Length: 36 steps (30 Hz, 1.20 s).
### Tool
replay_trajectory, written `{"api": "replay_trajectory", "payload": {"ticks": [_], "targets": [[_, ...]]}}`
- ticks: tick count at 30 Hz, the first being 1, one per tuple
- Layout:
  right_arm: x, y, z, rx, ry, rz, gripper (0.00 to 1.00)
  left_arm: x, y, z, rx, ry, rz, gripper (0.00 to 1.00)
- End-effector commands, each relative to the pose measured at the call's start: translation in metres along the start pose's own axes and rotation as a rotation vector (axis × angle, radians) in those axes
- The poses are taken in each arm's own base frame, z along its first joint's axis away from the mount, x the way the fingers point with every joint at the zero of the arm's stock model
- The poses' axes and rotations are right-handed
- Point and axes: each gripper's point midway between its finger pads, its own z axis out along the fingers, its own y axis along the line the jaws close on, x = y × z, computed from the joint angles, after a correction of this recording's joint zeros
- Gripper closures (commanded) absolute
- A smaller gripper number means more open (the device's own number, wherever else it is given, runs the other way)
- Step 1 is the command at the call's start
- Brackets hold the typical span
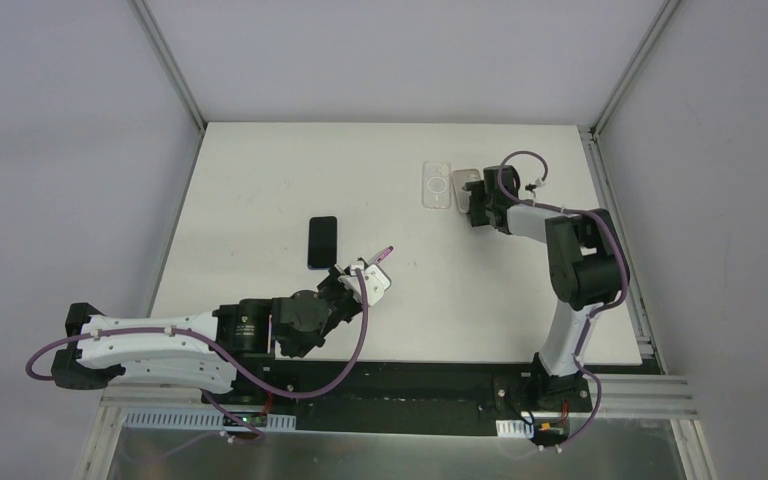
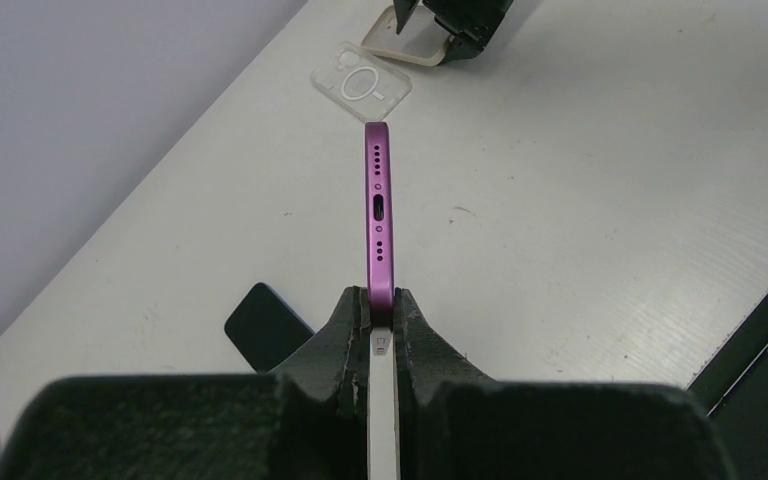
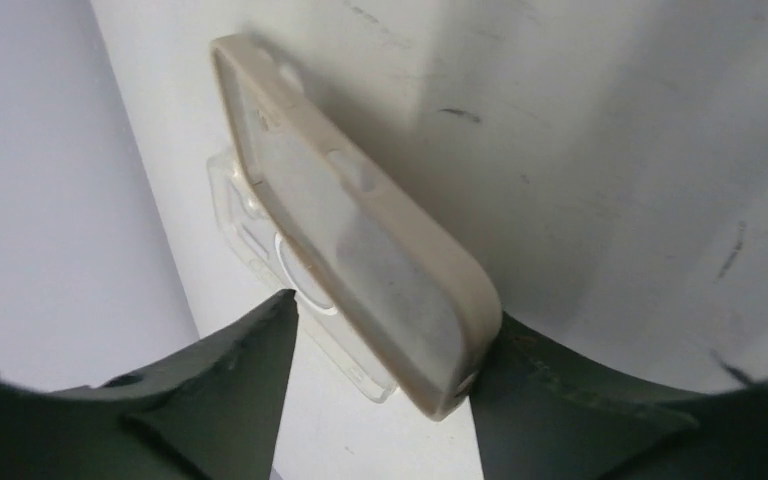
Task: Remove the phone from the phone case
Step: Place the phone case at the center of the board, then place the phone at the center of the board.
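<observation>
Two moves look right to me. The right hand (image 3: 395, 310), fingers apart around the tilted beige case (image 3: 360, 230) at the upper right of the top view, should back straight off. The left hand (image 2: 380, 300), clamped on the phone (image 2: 378, 200) just below centre there, should hold it up for the right hand to take. Phone: purple, slim, glossy, bare, held on edge.

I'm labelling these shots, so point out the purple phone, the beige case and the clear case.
purple phone (image 2: 379, 200), left wrist view, bottom edge at the charging port.
beige case (image 3: 360, 235), right wrist view, inside of its back.
clear case (image 1: 437, 185), top view, its round ring.
</observation>
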Motion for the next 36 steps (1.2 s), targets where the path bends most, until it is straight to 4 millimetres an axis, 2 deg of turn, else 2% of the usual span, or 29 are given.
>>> {"api": "replay_trajectory", "payload": {"ticks": [1,7,11,15,17,20,24,27,29,32,36], "targets": [[0.003,-0.011,-0.009,0.05,0.015,-0.037,0.28,-0.016,0.004,0.0,-0.023,-0.054,-0.06,1.0],[0.003,-0.031,-0.026,0.09,0.039,-0.041,0.03,-0.015,0.001,0.001,-0.011,-0.052,-0.052,1.0],[0.004,-0.048,-0.041,0.115,0.058,-0.052,0.0,-0.016,-0.002,0.002,0.001,-0.054,-0.053,1.0],[0.008,-0.074,-0.066,0.15,0.098,-0.073,0.0,-0.015,-0.007,0.004,0.014,-0.051,-0.048,1.0],[0.014,-0.082,-0.088,0.121,0.145,-0.109,0.01,-0.012,-0.009,0.005,0.021,-0.046,-0.026,1.0],[0.04,-0.076,-0.13,0.018,0.323,-0.188,0.04,-0.011,-0.014,0.008,0.045,-0.056,0.03,1.0],[0.072,-0.058,-0.204,-0.181,0.546,-0.245,0.09,-0.017,-0.025,0.01,0.116,-0.117,0.16,1.0],[0.086,-0.052,-0.26,-0.313,0.596,-0.311,0.09,-0.026,-0.037,0.007,0.189,-0.225,0.249,1.0],[0.092,-0.045,-0.293,-0.377,0.662,-0.283,0.08,-0.028,-0.043,0.006,0.199,-0.323,0.314,1.0],[0.099,-0.04,-0.328,-0.411,0.779,-0.224,0.09,-0.041,-0.037,0.01,0.146,-0.381,0.408,1.0],[0.103,-0.039,-0.355,-0.41,0.839,-0.193,0.12,-0.046,-0.041,0.019,0.11,-0.382,0.571,1.0]]}}
